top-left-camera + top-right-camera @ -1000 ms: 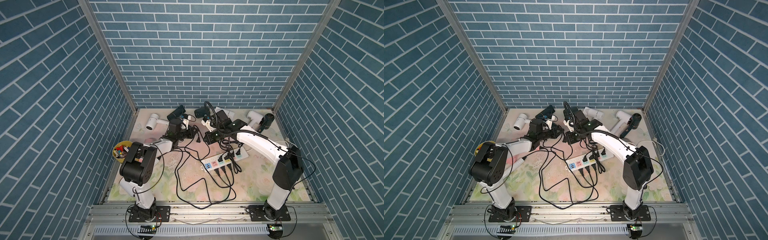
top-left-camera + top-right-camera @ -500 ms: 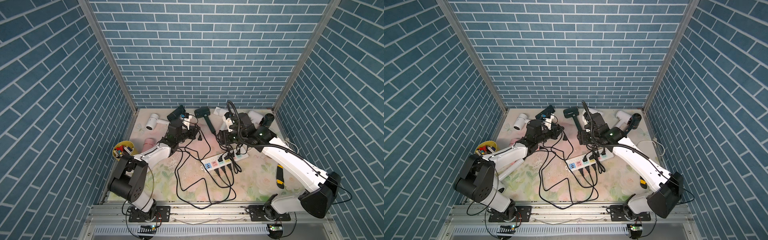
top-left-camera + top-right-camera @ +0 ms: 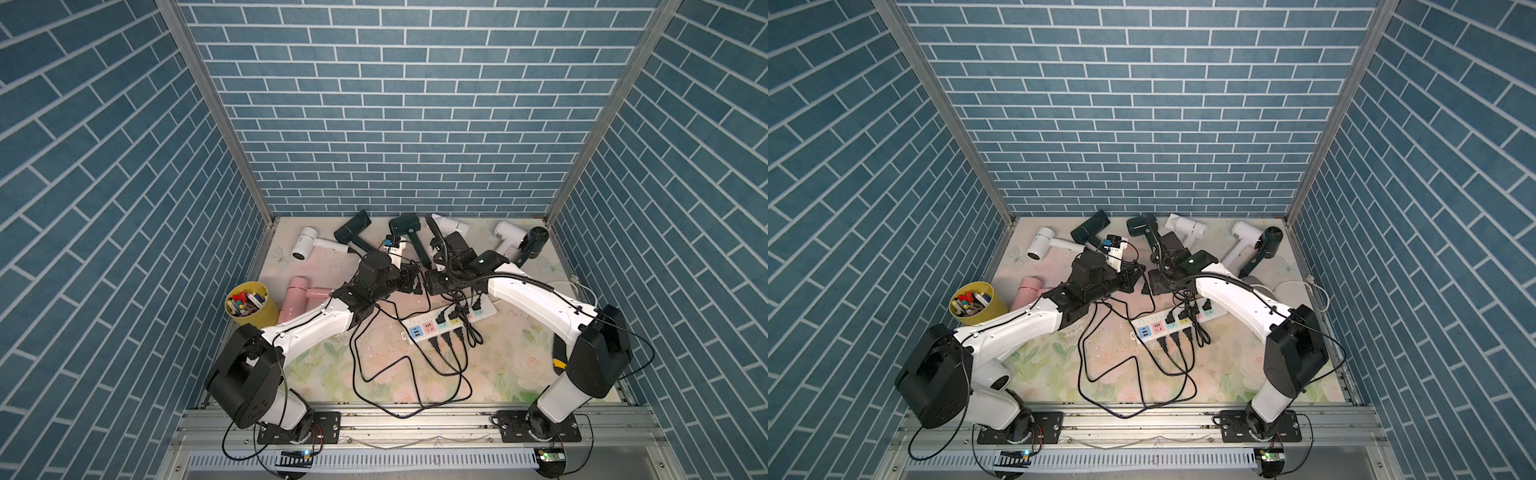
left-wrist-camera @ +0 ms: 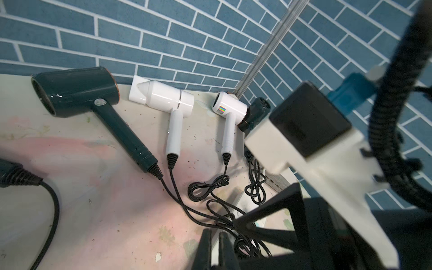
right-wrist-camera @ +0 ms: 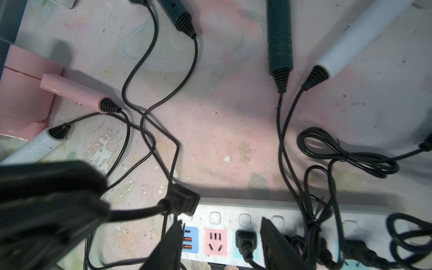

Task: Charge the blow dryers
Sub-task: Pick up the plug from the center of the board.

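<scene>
A round yellow plastic cup [image 3: 268, 316], stuffed with coloured pens and markers, stands roughly level with the left pincer [image 4: 215, 236], out to its left. A long white plastic power strip with coloured sockets [image 5: 233, 209] lies directly beneath the right pincer [image 5: 222, 243]: black plugs fill several sockets, while the pink socket between its fingers is free. The worn floral-print table mat [image 3: 519, 365] is scuffed and flaking (pink and green pattern), boxed in by blue brick-patterned walls [image 3: 395, 124]. The hammer-shaped blow dryers [image 4: 163, 98], glossy white or dark green, lie fanned out ahead of both pincers by the back wall, black cords trailing toward the strip. A pink blow dryer [image 3: 297, 297] lies to the left of the left pincer, near the cup. The right pincer stands moderately wide, gripping nothing. The left pincer's fingers are pressed together; whether a cord is pinched between them cannot be told.
</scene>
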{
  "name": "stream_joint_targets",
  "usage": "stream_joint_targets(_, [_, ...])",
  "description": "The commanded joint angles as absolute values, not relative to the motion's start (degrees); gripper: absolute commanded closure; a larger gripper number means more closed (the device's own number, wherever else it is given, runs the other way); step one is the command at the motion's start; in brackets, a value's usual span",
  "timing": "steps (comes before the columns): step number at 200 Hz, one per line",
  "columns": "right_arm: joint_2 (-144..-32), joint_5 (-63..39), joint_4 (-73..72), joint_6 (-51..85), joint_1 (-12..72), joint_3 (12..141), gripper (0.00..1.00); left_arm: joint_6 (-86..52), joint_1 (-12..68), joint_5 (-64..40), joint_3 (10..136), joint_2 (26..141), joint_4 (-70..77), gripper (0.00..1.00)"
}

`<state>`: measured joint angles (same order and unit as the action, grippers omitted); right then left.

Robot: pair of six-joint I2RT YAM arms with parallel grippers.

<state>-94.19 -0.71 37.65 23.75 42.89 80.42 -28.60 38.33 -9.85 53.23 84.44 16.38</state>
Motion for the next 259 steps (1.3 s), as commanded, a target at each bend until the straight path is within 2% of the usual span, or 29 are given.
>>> stream_joint_targets(1, [-94.46,0.27,35.03,25.07,44.16,81.92,0.44,-33.35,39.19,-3.77,54.34,84.2,13.75,1.0])
stream_joint_targets(43, [-93.27,3.55,33.04,25.31,45.13,79.38,0.43,-38.17,39.29,-2.04,53.66,84.17,12.65,1.0])
stream_joint_targets(68, [-91.61,0.01,29.47,23.61,45.18,76.67,0.43,-40.35,39.3,-3.27,55.05,84.9,10.53,1.0])
stream_joint_targets(133, [-94.61,-4.74,27.21,22.01,45.66,75.89,0.57,-45.87,39.29,-8.55,57.79,86.88,8.35,1.0])
stream_joint_targets(166, [-96.19,-3.45,28.18,21.87,45.66,76.55,0.59,-46.25,39.29,-8.96,58.09,86.5,6.97,1.0])
stream_joint_targets(200, [-97.33,-1.69,28.63,22.04,45.62,76.81,0.74,-46.43,39.29,-9.7,58.31,86.14,6.02,1.0])
stream_joint_targets(234, [-97.91,-0.8,28.39,22.15,45.84,76.58,1.0,-46.67,39.29,-11.08,58.27,85.91,6.24,1.0])
stream_joint_targets(259, [-97.36,0.72,27.08,22.06,46.18,74.88,1.0,-46.85,39.29,-11.94,57.7,85.26,6.24,1.0])
